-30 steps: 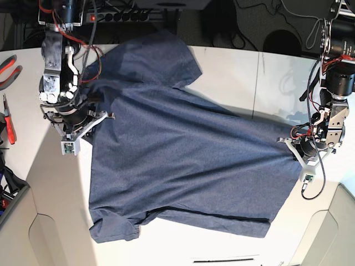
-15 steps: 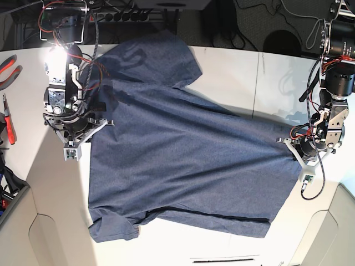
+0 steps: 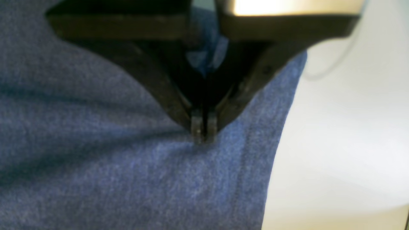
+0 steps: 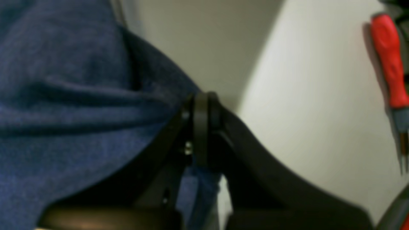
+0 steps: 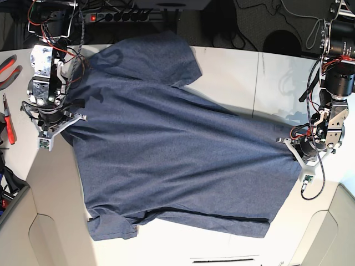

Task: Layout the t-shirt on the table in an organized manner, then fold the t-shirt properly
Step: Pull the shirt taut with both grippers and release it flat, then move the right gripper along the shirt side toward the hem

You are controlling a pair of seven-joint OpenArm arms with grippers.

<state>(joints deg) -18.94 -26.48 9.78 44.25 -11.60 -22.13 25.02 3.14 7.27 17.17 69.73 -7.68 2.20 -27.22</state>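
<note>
Right end effector (image 5: 55, 119) farther out, both pinching t-shirt (image 5: 177, 160) on white table (image 5: 233, 72).

Cloth: t-shirt (image 3: 111, 166) is covering nine o'clock side.
Gripper: left gripper (image 3: 203, 127) is pinching the fabric, jaws together.
Surface: table (image 3: 345, 143) is showing at three o'clock.

I'm keeping my left hand (image 3: 203, 134) clamped tight on the t-shirt (image 5: 177, 149), and my right hand (image 4: 199, 105) is pinching its opposite edge, arms spread wide.
</note>
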